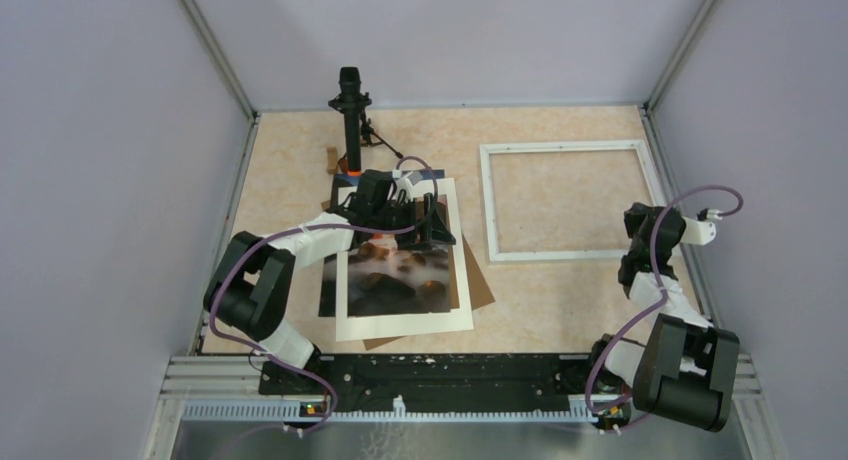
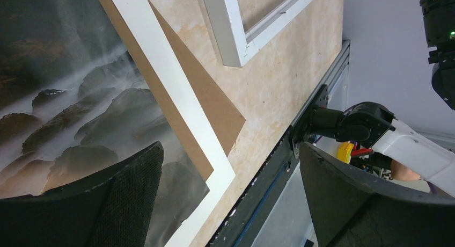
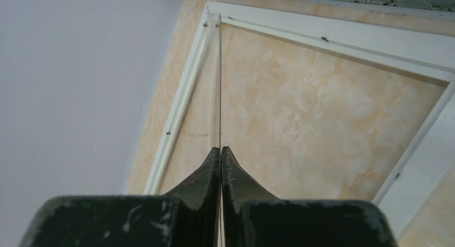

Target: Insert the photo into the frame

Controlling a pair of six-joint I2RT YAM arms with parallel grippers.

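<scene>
The photo [image 1: 395, 275], a dark misty seascape print with a wide white margin, lies flat left of centre. It fills the left of the left wrist view [image 2: 64, 96]. My left gripper [image 1: 432, 225] hovers over its far right part, open and empty [image 2: 230, 198]. The white frame [image 1: 565, 148] lies flat at the back right, and its corner shows in the left wrist view [image 2: 225, 27]. My right gripper [image 1: 638, 222] is at the frame's right rail. Its fingers [image 3: 220, 150] are shut on a thin clear sheet seen edge-on, which reaches the frame's [image 3: 332, 29] far corner.
A brown cardboard sheet [image 1: 482, 285] lies under the photo and sticks out on its right [image 2: 209, 96]. A black post on a stand [image 1: 350, 105] rises at the back behind the photo. Purple walls close the table on three sides. The black front rail [image 2: 268, 177] runs along the near edge.
</scene>
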